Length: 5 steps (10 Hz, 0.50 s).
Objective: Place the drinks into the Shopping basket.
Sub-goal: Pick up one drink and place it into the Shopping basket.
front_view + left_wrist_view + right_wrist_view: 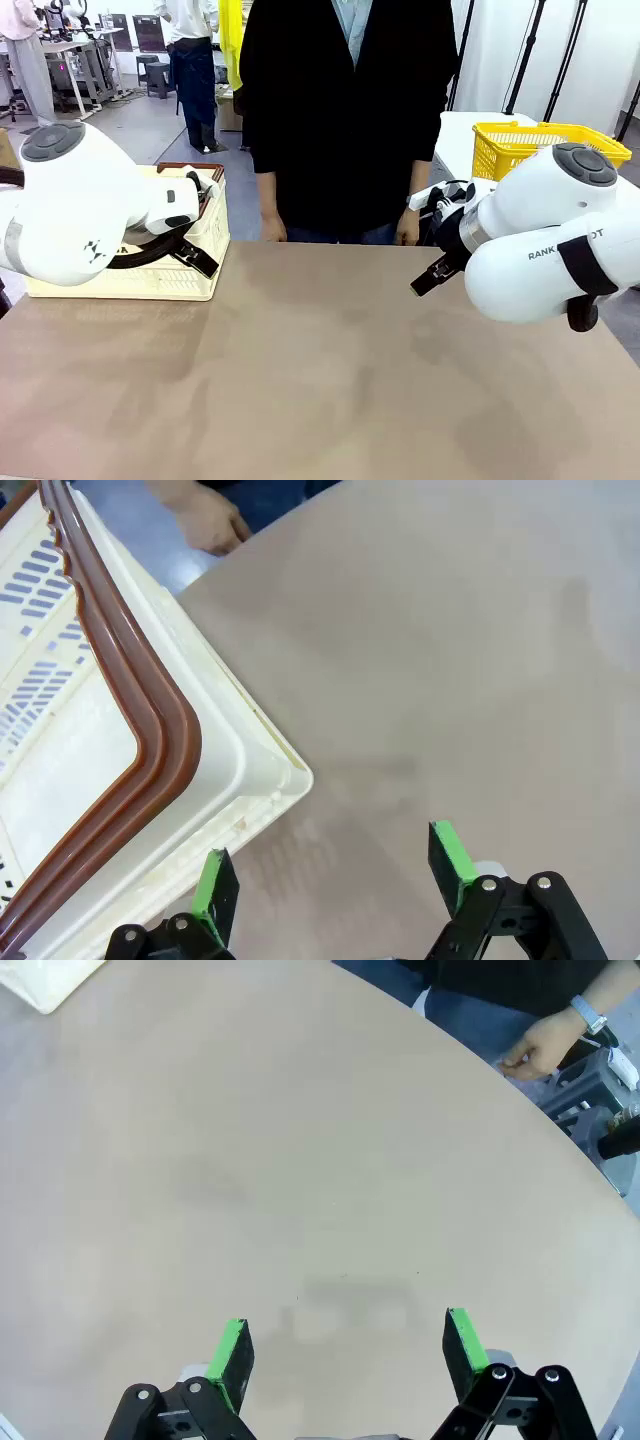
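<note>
Looking across the desk, you find the Shopping basket at its far left corner, cream walls vented and the brown rim on top, with your left arm in front of part of it. In the left wrist view the left tool stands wide open with nothing between its green pads. One pad is over the basket's near corner and the other is over bare desk just beside it. That same view looks down into part of the crate, past the brown rim to a vented inner wall. On the other side, the right tool hangs above the desk near its far right edge. Seen from its own wrist, the right tool also has its jaws spread apart and empty, with only the tan surface below. A pale corner of the basket shows at the top left of that view, well apart from the right tool. The person stands at the far edge in a dark top, one hand and the other hand hanging at the desk's rim, touching nothing you can make out. A yellow mesh basket sits on a white table behind your right arm.
</note>
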Each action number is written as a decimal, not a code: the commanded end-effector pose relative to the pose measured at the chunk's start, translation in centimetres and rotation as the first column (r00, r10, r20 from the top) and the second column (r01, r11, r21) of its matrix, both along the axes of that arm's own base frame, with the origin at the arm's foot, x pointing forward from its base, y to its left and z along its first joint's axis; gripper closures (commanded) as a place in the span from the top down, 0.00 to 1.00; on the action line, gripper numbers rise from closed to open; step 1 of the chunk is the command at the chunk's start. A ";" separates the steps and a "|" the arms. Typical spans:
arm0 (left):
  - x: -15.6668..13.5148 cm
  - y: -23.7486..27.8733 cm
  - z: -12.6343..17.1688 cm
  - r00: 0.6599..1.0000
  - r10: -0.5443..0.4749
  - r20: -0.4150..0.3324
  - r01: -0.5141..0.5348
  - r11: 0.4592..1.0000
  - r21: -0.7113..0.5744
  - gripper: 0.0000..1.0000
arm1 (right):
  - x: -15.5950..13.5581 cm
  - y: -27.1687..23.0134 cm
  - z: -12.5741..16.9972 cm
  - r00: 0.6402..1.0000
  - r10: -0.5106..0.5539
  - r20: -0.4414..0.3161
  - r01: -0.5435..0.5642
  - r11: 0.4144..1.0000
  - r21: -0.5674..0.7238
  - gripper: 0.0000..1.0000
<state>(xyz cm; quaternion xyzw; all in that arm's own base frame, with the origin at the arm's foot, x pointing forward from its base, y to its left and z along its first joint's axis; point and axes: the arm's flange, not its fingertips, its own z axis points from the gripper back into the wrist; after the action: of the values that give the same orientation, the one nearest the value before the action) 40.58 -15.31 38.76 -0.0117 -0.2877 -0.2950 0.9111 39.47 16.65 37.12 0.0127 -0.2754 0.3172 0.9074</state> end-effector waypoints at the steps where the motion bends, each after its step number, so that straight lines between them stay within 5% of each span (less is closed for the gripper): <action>1: 0.2 -0.1 0.4 1.000 0.000 0.010 0.000 1.000 -0.003 1.00 | 0.0 0.0 0.0 1.000 0.000 0.000 0.000 1.000 0.000 1.00; 5: 0.2 -0.1 0.4 1.000 0.000 0.010 0.000 1.000 -0.003 1.00 | 0.0 0.0 0.0 1.000 0.000 0.000 0.000 1.000 0.000 1.00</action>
<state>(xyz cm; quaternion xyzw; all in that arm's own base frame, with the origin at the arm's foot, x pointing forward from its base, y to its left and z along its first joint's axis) 40.68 -15.35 38.93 -0.0119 -0.2897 -0.2947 0.9106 39.47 16.65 37.12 0.0124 -0.2754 0.3175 0.9073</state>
